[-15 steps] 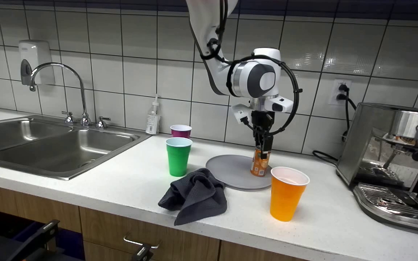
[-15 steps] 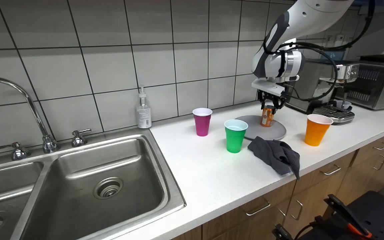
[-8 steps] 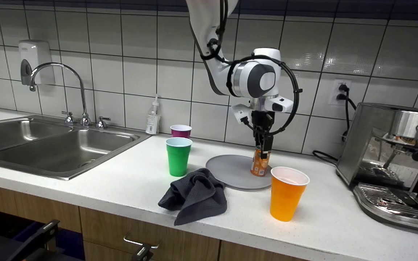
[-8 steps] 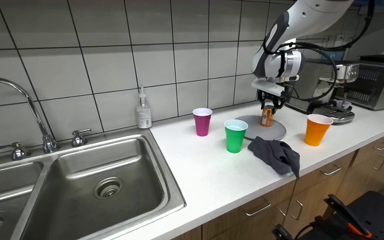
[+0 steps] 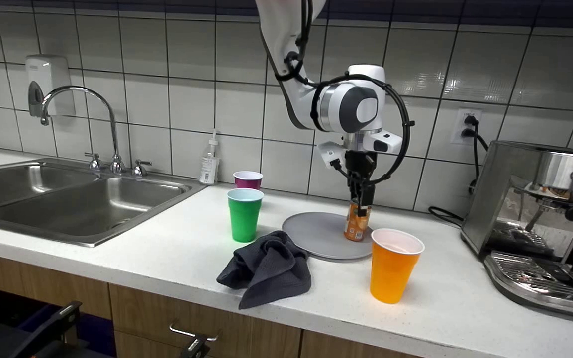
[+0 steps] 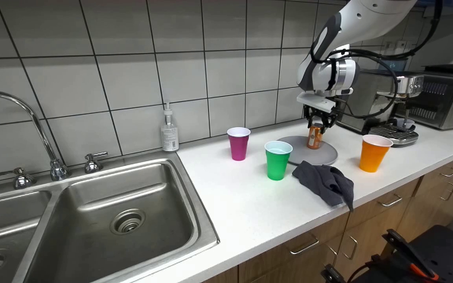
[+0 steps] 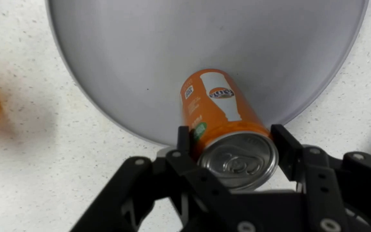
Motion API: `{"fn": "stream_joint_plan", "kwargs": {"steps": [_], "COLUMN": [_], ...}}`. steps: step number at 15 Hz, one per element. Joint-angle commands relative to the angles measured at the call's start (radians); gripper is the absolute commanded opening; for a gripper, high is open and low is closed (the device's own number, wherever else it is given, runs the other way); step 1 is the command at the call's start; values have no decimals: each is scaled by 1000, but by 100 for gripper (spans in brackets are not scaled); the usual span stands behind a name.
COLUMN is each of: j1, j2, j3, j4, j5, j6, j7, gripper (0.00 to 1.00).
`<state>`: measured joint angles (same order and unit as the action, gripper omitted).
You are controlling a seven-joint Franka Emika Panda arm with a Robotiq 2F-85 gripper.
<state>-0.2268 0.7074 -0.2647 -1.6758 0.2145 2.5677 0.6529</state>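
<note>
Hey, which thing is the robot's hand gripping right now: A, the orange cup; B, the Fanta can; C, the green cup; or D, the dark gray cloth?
B: the wrist view shows the hand closed on the Fanta can from both sides, with the round gray plate beneath it.

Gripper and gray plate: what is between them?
The orange can, its upper part in the gripper, the gray plate beneath; the wrist view and both exterior views show it.
</note>
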Motion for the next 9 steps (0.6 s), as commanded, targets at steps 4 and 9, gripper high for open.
{"fn": "stream_joint_plan", "kwargs": {"steps": [4, 9], "j1": [-25, -47], "j2": [-54, -61], "j3": [-1, -10], "j4": [-17, -11], "j5": [26, 27], "j6": [-8, -11], "j7": [-24, -26], "gripper": [39, 39]}}
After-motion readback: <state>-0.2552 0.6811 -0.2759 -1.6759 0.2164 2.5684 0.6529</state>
